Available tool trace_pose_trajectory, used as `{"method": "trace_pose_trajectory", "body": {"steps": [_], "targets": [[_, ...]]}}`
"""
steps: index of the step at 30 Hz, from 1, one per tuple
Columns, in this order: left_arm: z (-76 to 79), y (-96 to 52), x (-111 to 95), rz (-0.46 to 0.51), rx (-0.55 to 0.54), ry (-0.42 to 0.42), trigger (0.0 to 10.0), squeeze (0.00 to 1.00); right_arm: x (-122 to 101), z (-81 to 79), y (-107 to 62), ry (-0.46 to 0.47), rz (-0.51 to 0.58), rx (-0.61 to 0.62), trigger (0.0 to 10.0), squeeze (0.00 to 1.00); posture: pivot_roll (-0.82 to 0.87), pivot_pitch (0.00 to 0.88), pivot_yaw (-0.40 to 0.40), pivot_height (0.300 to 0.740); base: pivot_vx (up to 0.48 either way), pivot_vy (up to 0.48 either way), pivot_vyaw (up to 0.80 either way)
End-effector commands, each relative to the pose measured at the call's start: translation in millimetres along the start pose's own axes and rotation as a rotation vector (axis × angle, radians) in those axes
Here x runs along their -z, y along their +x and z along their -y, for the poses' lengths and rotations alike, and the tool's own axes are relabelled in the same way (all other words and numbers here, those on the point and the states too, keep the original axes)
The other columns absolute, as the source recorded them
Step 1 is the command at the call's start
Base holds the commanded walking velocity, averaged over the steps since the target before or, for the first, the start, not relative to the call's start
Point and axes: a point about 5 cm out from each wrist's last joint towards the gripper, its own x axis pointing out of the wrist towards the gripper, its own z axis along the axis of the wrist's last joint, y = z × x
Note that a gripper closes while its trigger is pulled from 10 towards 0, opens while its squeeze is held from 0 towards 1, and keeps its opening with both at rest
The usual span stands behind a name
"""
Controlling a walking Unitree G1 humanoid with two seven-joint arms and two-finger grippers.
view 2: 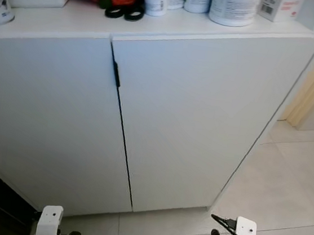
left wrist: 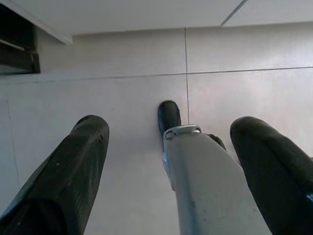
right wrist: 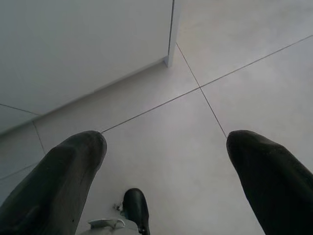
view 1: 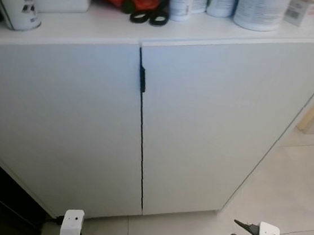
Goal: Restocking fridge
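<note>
The robot faces a low white two-door cabinet (view 1: 201, 128), doors shut, probably the built-in fridge, with white tubs (view 1: 260, 7) on top. The left gripper (left wrist: 168, 161) and right gripper (right wrist: 166, 176) hang empty over the grey tiled floor (right wrist: 234, 58), fingers apart. Approach step; next, reaching the black handle notch (view 1: 142, 79)

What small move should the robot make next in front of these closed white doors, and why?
Probably raise the left end effector toward the black handle at the seam between the two doors. Both doors look shut, both arms hang low over the tiled floor with fingers apart and holding nothing, and that handle is the only grip visible.
</note>
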Motion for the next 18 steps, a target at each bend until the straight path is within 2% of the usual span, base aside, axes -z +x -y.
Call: {"method": "trace_pose_trajectory", "body": {"steps": [1,7,15,18], "targets": [[-5.4,-0.5,-0.1,-0.013,-0.019,-0.003,10.0,0.0,3.4,-1.3,0.0,0.018,-0.014,0.003,10.0,0.0,-0.19,0.04,0.039,0.74,0.0,0.0,0.0],[-6.6,-0.6,-0.7,-0.012,-0.02,0.003,10.0,0.0,3.1,-2.2,0.3,0.004,-0.014,0.005,10.0,0.0,-0.19,0.036,0.046,0.74,0.0,0.0,0.0],[-7.7,-0.8,-0.6,-0.012,-0.017,0.015,10.0,0.0,3.9,-3.3,0.4,0.018,-0.005,0.013,10.0,0.0,-0.19,0.022,0.053,0.74,0.0,0.0,0.8],[-7.9,-0.9,-0.2,-0.013,-0.016,0.016,10.0,0.0,4.8,-4.1,0.4,0.027,-0.006,0.006,10.0,0.0,-0.19,0.014,0.059,0.74,0.0,0.0,0.18]]}}
